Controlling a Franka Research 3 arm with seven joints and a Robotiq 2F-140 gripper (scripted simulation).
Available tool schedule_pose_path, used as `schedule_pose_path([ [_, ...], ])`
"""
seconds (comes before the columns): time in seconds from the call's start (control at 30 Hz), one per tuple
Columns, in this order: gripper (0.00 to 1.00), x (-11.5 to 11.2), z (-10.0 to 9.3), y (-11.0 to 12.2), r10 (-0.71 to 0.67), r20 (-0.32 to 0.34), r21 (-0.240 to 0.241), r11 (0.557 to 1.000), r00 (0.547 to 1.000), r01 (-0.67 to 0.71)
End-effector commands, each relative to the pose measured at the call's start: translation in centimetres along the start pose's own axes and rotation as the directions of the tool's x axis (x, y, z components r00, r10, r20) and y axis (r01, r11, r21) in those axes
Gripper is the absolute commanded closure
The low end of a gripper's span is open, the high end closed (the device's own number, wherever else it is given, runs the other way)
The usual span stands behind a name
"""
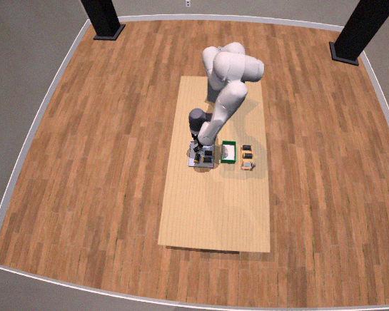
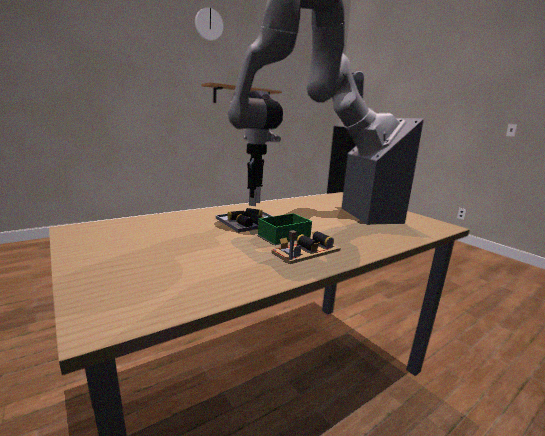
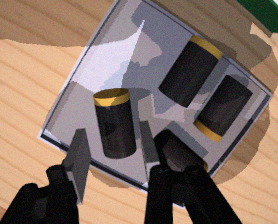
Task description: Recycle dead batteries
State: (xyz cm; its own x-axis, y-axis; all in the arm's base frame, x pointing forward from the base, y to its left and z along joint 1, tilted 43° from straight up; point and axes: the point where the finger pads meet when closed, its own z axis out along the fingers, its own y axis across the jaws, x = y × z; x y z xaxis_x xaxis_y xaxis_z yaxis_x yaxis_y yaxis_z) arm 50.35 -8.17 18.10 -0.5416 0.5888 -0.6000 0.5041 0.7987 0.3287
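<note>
Grain dulls every view; the exterior is dimmest. Soft, overlapping shadows spread toward one long edge of the bench. Pale glare patches the tray up close. The top view bows outer lines.

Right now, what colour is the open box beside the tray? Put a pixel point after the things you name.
Green (image 1: pixel 223 153) (image 2: pixel 272 233), clearest in the exterior view.

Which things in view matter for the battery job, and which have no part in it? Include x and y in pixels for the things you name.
Job: gripper (image 1: pixel 196 146) (image 2: pixel 254 204) (image 3: pixel 114 139), batteries, tray (image 1: pixel 190 157) (image 2: pixel 228 225) (image 3: pixel 65 95), green box (image 1: pixel 228 162) (image 2: pixel 277 235) (image 3: pixel 270 19), orange-edged holder (image 1: pixel 241 162) (image 2: pixel 309 255).

No part: wall clock (image 2: pixel 209 24), wall shelf (image 2: pixel 227 87), outlets (image 1: pixel 188 3) (image 2: pixel 461 213), black pillars.
</note>
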Motion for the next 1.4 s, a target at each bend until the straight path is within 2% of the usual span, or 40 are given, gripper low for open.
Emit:
schedule_pose_path([
  [0.0,0.71,0.0,0.2,0.0,-0.007,0.000,-0.002,1.000,1.000,0.007],
  [0.5,0.71,0.0,3.3,0.1,-0.007,0.000,-0.002,1.000,1.000,0.007],
  [1.37,0.71,0.0,4.5,0.1,-0.006,0.000,-0.002,1.000,1.000,0.006],
])
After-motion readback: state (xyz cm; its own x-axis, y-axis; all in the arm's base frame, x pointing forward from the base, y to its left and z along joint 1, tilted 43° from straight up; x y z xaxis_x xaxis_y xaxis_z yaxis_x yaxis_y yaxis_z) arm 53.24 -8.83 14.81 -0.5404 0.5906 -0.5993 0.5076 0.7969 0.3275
